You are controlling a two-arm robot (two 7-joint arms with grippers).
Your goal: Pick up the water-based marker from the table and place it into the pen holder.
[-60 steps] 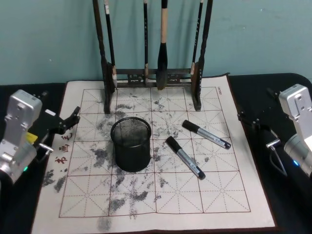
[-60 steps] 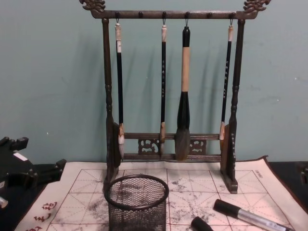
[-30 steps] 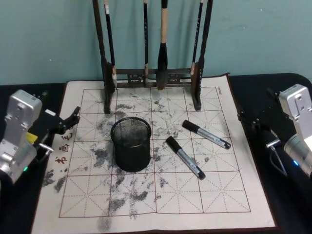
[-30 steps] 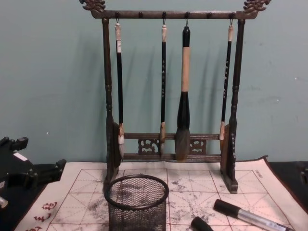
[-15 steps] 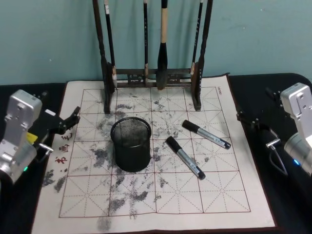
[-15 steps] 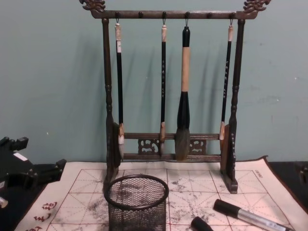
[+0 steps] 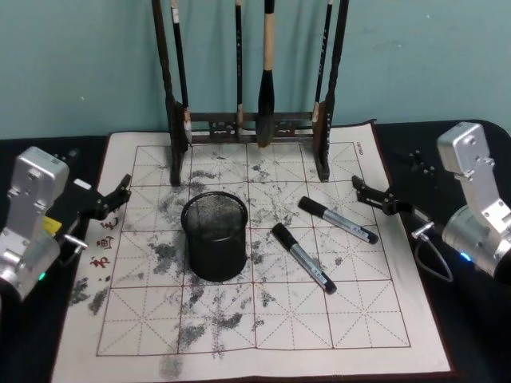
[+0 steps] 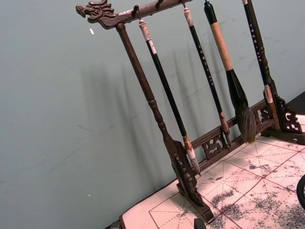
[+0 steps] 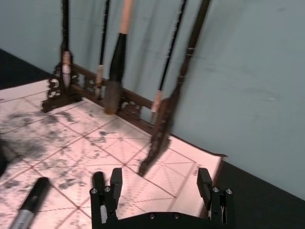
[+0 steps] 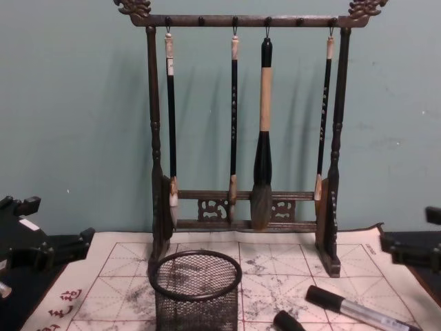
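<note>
**Two markers flat on the mat, both end effectors empty**

Teal wall at the back, and a dark table [image 7: 479, 343] with a cream calligraphy mat [image 7: 319, 319] on it, red grid and plenty of grey ink blotches. At the far edge of the mat is a tall dark wooden brush rack [image 7: 322, 136] with four brushes hanging from it.

The pen holder [image 7: 214, 246] is the little black mesh cup standing upright left of the mat's middle, in front of the rack. As far as the head view lets you see, there's nothing in it.

There are two black-capped markers, both lying flat on the mat to the holder's right. The first marker [image 7: 303, 257] is just beside the holder, not touching it. The second marker [image 7: 338, 219] is a bit farther right and back.

The right end effector [image 7: 359, 190] is over the mat's right side, near the second marker but clear of it. Its fingers are spread wide with nothing between them.

The left end effector [image 7: 118, 199] sits at the mat's left edge, well apart from the markers. It's also spread and empty.
</note>
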